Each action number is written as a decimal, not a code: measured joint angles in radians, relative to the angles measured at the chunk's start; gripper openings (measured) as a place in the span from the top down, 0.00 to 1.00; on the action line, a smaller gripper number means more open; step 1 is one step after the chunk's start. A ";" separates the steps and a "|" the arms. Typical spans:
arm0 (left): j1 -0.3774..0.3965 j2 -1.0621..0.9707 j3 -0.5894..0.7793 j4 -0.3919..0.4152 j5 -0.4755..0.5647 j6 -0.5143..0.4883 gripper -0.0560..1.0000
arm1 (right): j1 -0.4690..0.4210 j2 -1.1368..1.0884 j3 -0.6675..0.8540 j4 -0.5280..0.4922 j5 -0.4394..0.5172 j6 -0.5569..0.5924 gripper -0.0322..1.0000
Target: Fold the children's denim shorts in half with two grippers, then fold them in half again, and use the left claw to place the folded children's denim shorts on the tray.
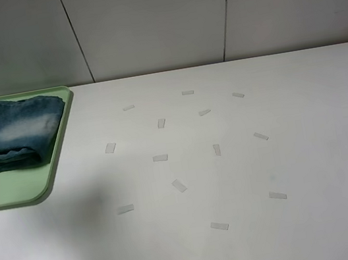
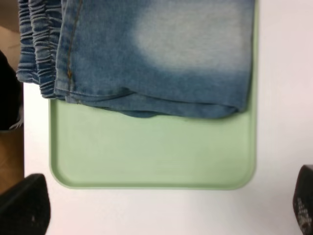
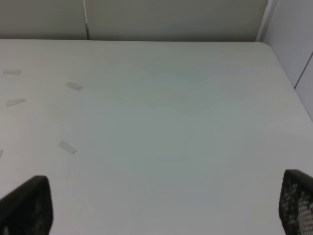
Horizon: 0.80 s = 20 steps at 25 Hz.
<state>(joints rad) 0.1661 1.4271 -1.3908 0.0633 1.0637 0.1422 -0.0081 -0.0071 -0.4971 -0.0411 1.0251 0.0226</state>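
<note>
The folded children's denim shorts (image 1: 7, 133) lie on the far part of the pale-green tray (image 1: 16, 186) at the table's left edge. In the left wrist view the shorts (image 2: 146, 54) cover one end of the tray (image 2: 151, 152), with the gathered waistband at one side. The left claw (image 2: 166, 210) hangs open and empty above the tray's bare end, and only its two black fingertips (image 2: 24, 208) show. The right gripper (image 3: 161, 205) is open and empty above the bare white table. Neither arm shows in the exterior high view.
Several small pieces of pale tape (image 1: 179, 185) are stuck across the middle of the white table (image 1: 313, 160). A white panelled wall (image 1: 155, 19) stands behind the table. The tray overhangs the left border of the exterior high view.
</note>
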 joint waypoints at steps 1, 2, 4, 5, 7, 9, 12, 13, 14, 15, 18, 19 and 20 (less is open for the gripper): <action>0.000 -0.023 0.000 -0.008 0.007 0.000 0.01 | 0.000 0.000 0.000 0.000 0.000 0.000 0.29; 0.000 -0.049 0.000 -0.016 0.015 0.002 0.01 | 0.000 0.000 0.000 0.000 0.000 0.000 0.29; 0.000 -0.122 0.000 -0.055 0.044 0.017 0.01 | 0.000 0.000 0.000 0.000 0.000 0.000 0.29; 0.000 -0.143 0.001 -0.069 0.050 0.024 0.01 | 0.000 0.000 0.000 0.000 0.000 0.000 0.29; 0.000 -0.195 0.014 -0.100 0.053 0.033 0.01 | 0.000 0.000 0.000 0.000 0.000 0.000 0.29; -0.004 -0.251 0.055 -0.130 0.049 0.044 0.01 | 0.000 0.000 0.000 0.000 0.000 0.000 0.29; -0.059 -0.346 0.150 -0.145 0.027 0.052 0.01 | 0.000 0.000 0.000 0.000 0.000 0.000 0.29; -0.096 -0.372 0.189 -0.148 0.022 0.053 0.01 | 0.000 0.000 0.000 0.000 0.000 0.000 0.29; -0.137 -0.401 0.220 -0.151 0.015 0.054 0.01 | 0.000 0.000 0.000 0.000 0.000 0.000 0.29; -0.182 -0.429 0.258 -0.156 0.011 0.054 0.01 | 0.000 0.000 0.000 0.000 0.000 0.000 0.29; -0.289 -0.500 0.355 -0.162 0.009 0.036 0.01 | 0.000 0.000 0.000 0.000 0.000 0.000 0.29; -0.319 -0.523 0.383 -0.162 0.009 0.017 0.01 | 0.000 0.000 0.000 0.000 0.000 0.000 0.29; -0.342 -0.543 0.407 -0.164 0.009 0.001 0.01 | 0.000 0.000 0.000 0.000 0.000 0.000 0.29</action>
<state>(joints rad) -0.1757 0.8839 -0.9839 -0.1009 1.0727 0.1435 -0.0081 -0.0071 -0.4971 -0.0411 1.0251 0.0226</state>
